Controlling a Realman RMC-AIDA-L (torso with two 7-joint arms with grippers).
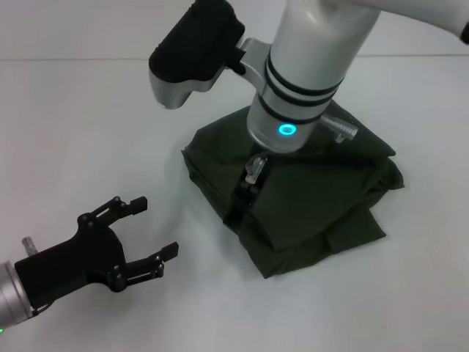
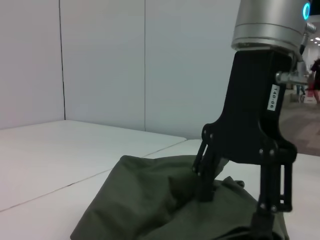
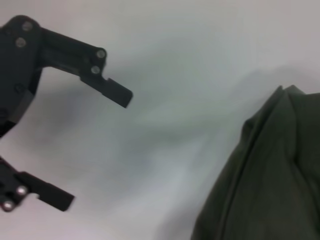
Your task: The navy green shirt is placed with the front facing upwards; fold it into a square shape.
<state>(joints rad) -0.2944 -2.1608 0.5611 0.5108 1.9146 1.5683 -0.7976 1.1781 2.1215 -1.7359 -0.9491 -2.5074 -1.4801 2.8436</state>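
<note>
Nearest the head camera, at the table's near left corner, the left gripper [image 1: 150,235] hangs just above the surface with its 2 fingers spread wide and nothing between them, well apart from the cloth.

The table [image 1: 88,132] is the largest thing in view, white and flat, 1 in count. On it, right of centre, lies the 1 navy green shirt [image 1: 315,213], already gathered into a compact, roughly square bundle with several layers stacked; no sleeves or lettering show. Its far-right corner bulges and the near edge is stepped, so the folding looks nearly finished, with perhaps only flattening left.

The right gripper [image 2: 235,197] hangs upright above the bundle, its 2 fingers parted and their tips clear of the fabric.

2 arms, 2 grippers, 1 shirt.
</note>
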